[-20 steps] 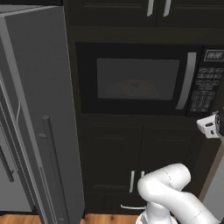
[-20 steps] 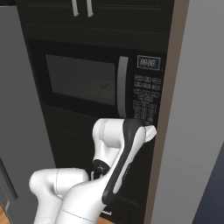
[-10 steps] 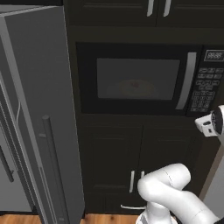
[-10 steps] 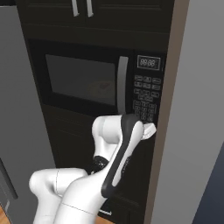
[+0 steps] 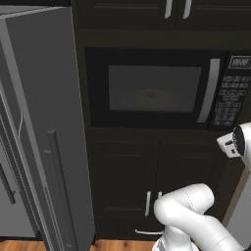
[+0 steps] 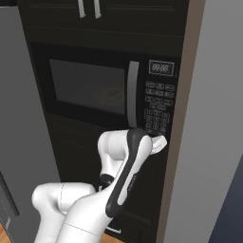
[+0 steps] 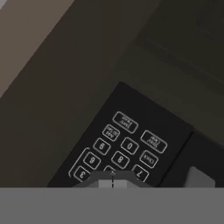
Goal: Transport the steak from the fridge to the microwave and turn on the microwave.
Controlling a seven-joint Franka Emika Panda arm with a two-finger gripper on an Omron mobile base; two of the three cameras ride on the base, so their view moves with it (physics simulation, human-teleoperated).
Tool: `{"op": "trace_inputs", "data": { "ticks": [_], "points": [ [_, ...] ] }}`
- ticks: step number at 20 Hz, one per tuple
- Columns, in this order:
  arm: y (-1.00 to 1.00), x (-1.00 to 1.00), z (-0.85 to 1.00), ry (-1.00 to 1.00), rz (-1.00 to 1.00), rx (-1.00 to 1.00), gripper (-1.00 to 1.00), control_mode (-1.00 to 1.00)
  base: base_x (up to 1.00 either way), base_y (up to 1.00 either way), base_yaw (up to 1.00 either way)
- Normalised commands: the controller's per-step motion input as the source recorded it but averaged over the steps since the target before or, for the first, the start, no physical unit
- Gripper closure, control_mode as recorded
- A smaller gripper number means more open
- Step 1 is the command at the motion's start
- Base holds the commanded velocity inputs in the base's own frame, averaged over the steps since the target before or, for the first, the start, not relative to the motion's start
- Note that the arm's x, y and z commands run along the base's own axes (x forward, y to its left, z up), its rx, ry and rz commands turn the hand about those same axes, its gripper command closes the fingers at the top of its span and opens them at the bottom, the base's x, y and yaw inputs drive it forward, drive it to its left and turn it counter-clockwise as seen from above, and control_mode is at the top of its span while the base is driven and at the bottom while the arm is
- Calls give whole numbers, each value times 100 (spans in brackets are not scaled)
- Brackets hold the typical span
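Two closed fingers (image 7: pixel 112 184) sit just before the microwave (image 5: pixel 152 90) keypad (image 7: pixel 120 146).

Clearance at microwave front

Microwave (image 5: pixel 152 88) door closed, vertical handle (image 5: pixel 208 90) projecting just left of keypad (image 7: pixel 120 144). Gripper (image 7: pixel 112 183) closed, close to lower keypad, gap still left. Open fridge door (image 5: pixel 46 127) juts out at left, narrowing approach. Wall panel (image 6: pixel 209 118) hems in right side; lower cabinet doors (image 5: pixel 147 181) closed.

microwave (image 5: pixel 147 88) | door shut | steak (image 5: pixel 151 95) inside on pale plate (image 5: pixel 147 100)
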Motion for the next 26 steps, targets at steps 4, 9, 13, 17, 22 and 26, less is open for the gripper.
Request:
{"op": "trace_inputs", "data": {
  "ticks": [4,9,13,17,22,26],
  "points": [
    [1,21,-16,0,0,-5,100,-100,0,0,0],
    [4,24,-19,0,0,-7,100,-100,0,0,0],
    [5,28,-14,0,0,-6,100,-100,0,0,0],
    [0,30,-4,1,0,-1,100,-100,0,0,0],
    [-2,24,-2,1,0,0,100,-100,0,0,0],
    [0,24,-2,2,0,0,100,-100,0,0,0]
  ]
}}
